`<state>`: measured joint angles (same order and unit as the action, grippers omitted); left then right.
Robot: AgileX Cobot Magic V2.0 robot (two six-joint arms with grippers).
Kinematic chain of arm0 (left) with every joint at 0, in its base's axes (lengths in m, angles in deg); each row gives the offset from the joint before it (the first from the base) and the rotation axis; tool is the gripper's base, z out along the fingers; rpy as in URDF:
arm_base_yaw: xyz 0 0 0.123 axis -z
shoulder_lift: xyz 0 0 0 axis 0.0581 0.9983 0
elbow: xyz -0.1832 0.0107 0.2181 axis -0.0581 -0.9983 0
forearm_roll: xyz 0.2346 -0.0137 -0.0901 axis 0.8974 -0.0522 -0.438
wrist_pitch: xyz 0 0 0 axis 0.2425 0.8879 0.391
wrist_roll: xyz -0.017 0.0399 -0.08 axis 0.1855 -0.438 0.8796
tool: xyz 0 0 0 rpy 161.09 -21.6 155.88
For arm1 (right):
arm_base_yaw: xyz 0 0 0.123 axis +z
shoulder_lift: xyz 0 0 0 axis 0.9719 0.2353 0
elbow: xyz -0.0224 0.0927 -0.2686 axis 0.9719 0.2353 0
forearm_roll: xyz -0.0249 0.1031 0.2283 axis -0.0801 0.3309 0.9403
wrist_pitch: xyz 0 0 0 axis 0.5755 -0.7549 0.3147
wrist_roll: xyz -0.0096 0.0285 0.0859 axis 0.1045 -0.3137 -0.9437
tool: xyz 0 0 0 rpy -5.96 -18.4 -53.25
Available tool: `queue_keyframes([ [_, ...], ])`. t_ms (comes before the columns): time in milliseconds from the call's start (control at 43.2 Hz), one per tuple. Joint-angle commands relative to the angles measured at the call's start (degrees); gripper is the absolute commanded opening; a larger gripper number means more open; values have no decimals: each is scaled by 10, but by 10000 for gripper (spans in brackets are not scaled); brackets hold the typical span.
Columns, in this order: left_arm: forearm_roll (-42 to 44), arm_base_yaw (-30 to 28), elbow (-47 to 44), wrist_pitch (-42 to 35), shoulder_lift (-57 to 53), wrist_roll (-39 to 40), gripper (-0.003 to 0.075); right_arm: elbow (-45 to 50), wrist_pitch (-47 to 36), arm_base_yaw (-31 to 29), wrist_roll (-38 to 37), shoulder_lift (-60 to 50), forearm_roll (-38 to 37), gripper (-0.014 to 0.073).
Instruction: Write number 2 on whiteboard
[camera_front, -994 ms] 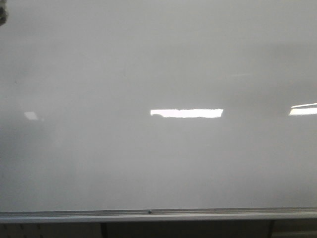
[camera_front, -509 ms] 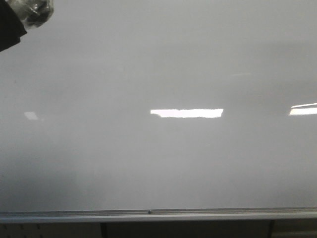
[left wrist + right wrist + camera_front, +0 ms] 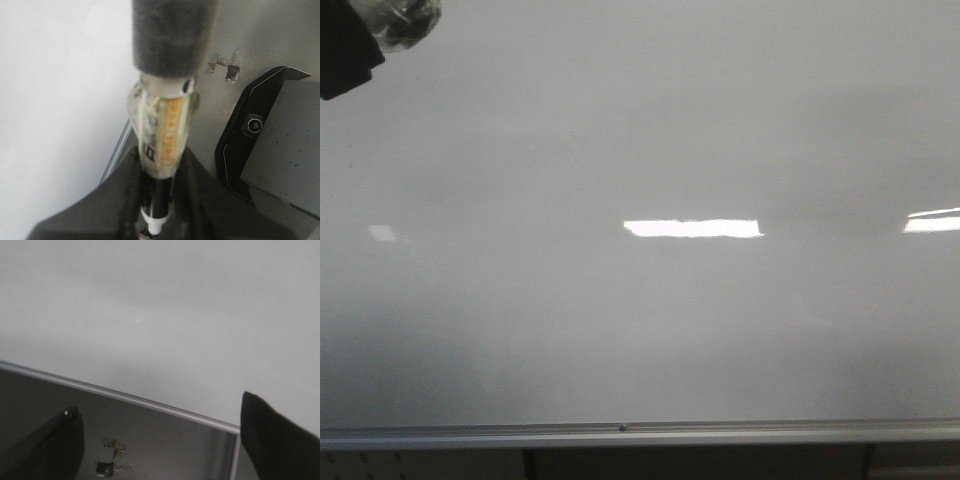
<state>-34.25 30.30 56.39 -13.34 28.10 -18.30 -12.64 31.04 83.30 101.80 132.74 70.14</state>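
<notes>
The whiteboard [image 3: 640, 130] fills the front view, with its silvery rail [image 3: 640, 433] along the lower edge. No number 2 shows on it. My left gripper [image 3: 355, 45] enters at the top left corner, shut on a marker [image 3: 408, 20] wrapped in clear tape. In the left wrist view the gripper [image 3: 159, 170] clamps the marker [image 3: 162, 130], which has an orange label and a dark tip end; the whiteboard [image 3: 55, 90] lies beside it. My right gripper [image 3: 162, 425] is open and empty, off the whiteboard [image 3: 175, 305] near its rail [image 3: 130, 399].
Bright light reflections [image 3: 692, 228] lie on the board. A black housing with a small camera [image 3: 250, 145] and tape scraps [image 3: 225, 67] sit on the grey surface beside the board. Tape scraps [image 3: 112, 460] also show between the right fingers.
My left gripper with the marker has come into the top left corner of the front view and moved a little further right. The board stays unmarked.
</notes>
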Motion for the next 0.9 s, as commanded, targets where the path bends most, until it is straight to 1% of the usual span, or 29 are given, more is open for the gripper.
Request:
queue_keyframes([
  [0, -23, 4, 20, -23, -13, -19, -19, -60, 20, 52, 111, 11, 39, 652],
  [162, -43, 4, 20, -25, 4, -36, -19, -153, 108, 131, 242, 44, 135, 652],
  [254, -43, 8, 20, -25, 20, -46, -19, -207, 169, 159, 311, 71, 185, 652],
  [393, -43, 41, 21, -39, 41, -59, -19, -268, 223, 171, 394, 109, 235, 652],
  [578, -42, 86, 45, -53, 73, -59, -19, -300, 257, 176, 502, 153, 328, 652],
  [671, -41, 99, 62, -52, 89, -59, -19, -302, 254, 195, 526, 164, 346, 652],
  [879, -41, 115, 76, -51, 108, -59, -19, -303, 214, 247, 527, 188, 346, 652],
])
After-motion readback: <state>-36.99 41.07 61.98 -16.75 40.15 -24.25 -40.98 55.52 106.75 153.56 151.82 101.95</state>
